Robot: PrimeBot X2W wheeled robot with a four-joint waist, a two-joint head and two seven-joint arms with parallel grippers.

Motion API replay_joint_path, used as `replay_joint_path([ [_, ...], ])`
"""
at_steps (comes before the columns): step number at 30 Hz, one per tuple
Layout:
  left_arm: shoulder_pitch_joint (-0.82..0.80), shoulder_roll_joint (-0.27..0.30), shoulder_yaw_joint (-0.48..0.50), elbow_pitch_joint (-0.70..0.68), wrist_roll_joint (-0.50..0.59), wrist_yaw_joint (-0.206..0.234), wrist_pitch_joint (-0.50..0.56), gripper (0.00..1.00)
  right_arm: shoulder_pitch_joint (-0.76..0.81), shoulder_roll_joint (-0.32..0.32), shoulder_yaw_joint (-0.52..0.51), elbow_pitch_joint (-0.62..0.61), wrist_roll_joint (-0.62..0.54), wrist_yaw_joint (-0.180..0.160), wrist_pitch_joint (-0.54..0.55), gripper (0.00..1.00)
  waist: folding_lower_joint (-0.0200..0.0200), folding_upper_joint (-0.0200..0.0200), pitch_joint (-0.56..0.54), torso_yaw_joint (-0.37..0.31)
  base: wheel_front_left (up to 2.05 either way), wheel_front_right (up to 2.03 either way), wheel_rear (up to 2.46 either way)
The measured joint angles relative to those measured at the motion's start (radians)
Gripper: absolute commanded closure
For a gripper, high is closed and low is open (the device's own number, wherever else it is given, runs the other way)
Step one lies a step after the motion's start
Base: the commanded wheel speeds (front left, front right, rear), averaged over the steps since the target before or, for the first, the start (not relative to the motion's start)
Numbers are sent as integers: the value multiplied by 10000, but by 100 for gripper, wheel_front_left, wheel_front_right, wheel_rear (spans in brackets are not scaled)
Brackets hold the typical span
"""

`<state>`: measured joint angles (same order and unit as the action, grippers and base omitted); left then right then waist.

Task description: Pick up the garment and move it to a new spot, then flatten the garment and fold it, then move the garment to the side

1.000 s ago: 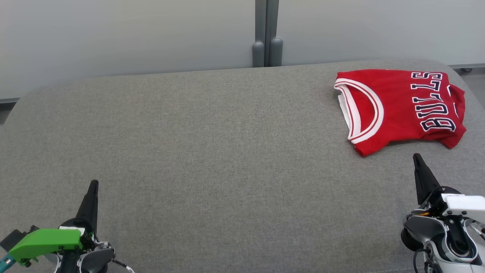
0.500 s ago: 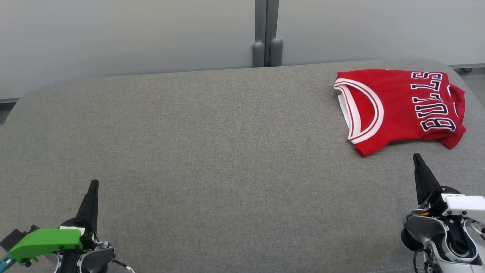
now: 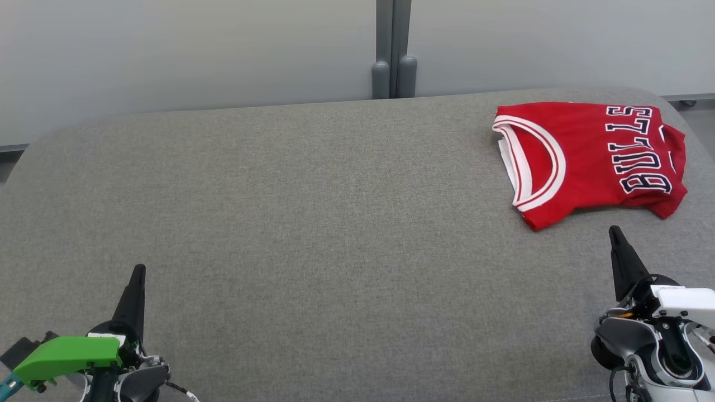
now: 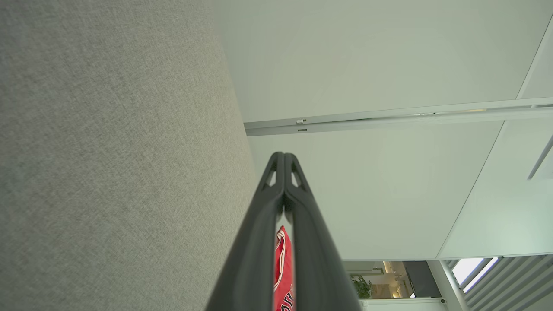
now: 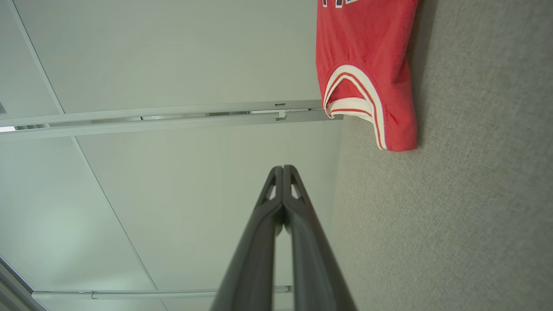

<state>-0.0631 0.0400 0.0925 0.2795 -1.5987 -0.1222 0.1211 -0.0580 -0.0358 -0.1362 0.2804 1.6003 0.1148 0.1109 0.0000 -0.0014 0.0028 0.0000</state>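
Observation:
The garment (image 3: 592, 159) is a red jersey with white trim and dark lettering, lying folded at the far right of the grey table (image 3: 313, 223). It also shows in the right wrist view, garment (image 5: 367, 65), and as a red sliver between the fingers in the left wrist view, garment (image 4: 283, 268). My right gripper (image 3: 614, 231) is shut and empty, just in front of the jersey's near edge. My left gripper (image 3: 138, 271) is shut and empty at the near left, far from the jersey. Both wrist views show the fingertips pressed together, left gripper (image 4: 284, 156) and right gripper (image 5: 283, 168).
Pale wall panels (image 3: 184, 50) rise behind the table, with a grey post (image 3: 394, 50) at the middle. The table's rounded far corners fall away at the left and right. Broad grey fabric stretches between the two grippers.

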Motion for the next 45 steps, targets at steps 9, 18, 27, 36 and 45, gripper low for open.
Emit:
replay_joint_path([
  [9, 0, 0, -6, -8, 0, 0, 0, 100, 0, 0, 0, -2, 0, 12, 0, 100, 0, 0, 0, 0, 0, 0, 0],
  [18, 0, -2, -10, -12, 0, 0, 0, 100, 0, 0, 0, -2, 0, 27, 0, 100, 0, 0, 0, 0, 0, 0, 0],
  [27, 0, -2, -13, -15, 0, -2, 0, 100, 0, 0, 0, -4, 0, 27, 0, 100, 0, 0, 1, 0, 0, 0, 0],
  [36, 0, -2, -17, -17, 0, -2, -2, 100, 0, 0, 0, -4, 0, 29, 0, 100, 0, 0, 1, 0, 0, 0, 0],
  [45, 0, -2, -19, -19, 0, -2, -2, 100, 0, 0, 0, -6, 0, 79, -2, 100, 0, 0, 1, 0, 0, 0, 0],
])
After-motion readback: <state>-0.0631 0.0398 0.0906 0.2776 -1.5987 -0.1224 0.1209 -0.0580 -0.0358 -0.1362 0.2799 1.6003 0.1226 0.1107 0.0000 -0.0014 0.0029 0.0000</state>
